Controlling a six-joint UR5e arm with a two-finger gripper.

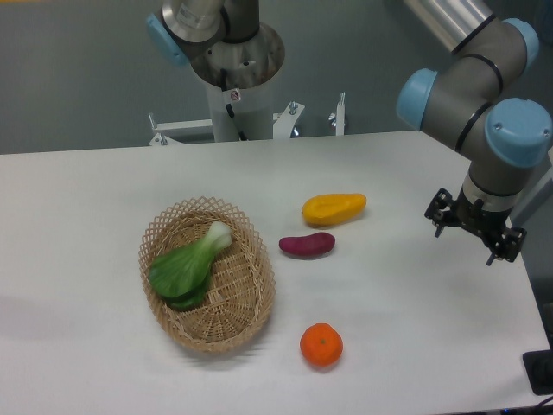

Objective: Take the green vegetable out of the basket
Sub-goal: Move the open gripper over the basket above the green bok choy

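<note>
From the fixed camera, the white counter (104,190) carries a tan woven basket (232,322) toward the left front. The green vegetable (186,268) lies inside the basket, slanted, with its dark leaves at the lower left against the rim and its pale stem end pointing up and to the right. To the right of the basket, apart from it, a purple eggplant (307,245) lies on the counter, and just beyond that a yellow-orange piece (333,208). An orange (321,345) sits near the front edge, close to the basket's right side but not touching it.

The arm (484,95) reaches in from the upper right, and its hand (475,226) hangs over the counter's right edge, well apart from the basket and holding nothing. The black fingers are spread apart.
</note>
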